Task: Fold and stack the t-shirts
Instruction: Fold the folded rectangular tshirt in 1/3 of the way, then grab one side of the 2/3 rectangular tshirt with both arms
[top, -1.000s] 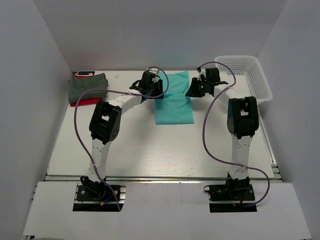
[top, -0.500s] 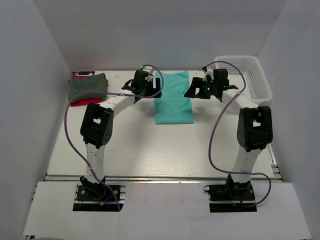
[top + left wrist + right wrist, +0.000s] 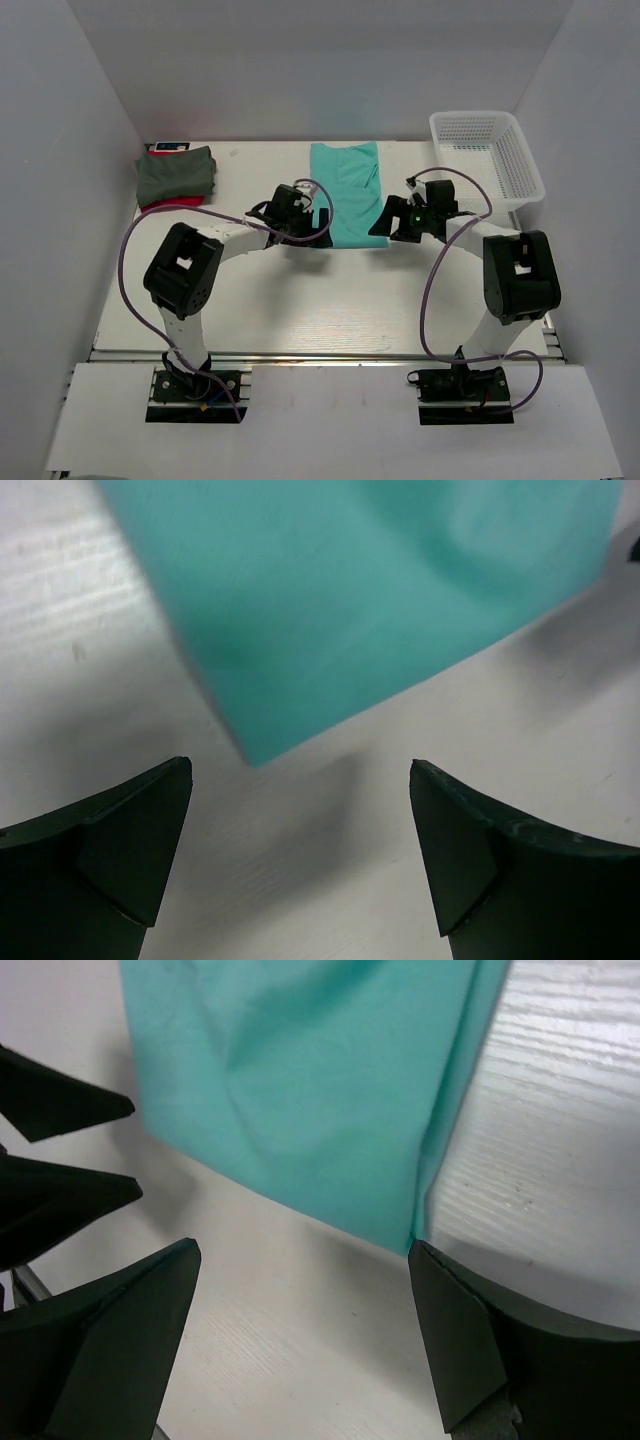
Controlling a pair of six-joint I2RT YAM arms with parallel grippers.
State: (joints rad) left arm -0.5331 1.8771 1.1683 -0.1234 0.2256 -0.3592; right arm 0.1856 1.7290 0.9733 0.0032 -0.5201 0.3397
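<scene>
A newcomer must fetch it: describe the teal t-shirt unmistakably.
On the white table, look midway along the far edge, left of the basket. The teal t-shirt lies flat there, alone; the grey-green shirt and red shirt sit stacked in the far left corner.

The red t-shirt [image 3: 152, 207] lies mostly hidden under the grey-green t-shirt [image 3: 176, 172]; the teal t-shirt [image 3: 360, 600] looks blurred up close.
</scene>
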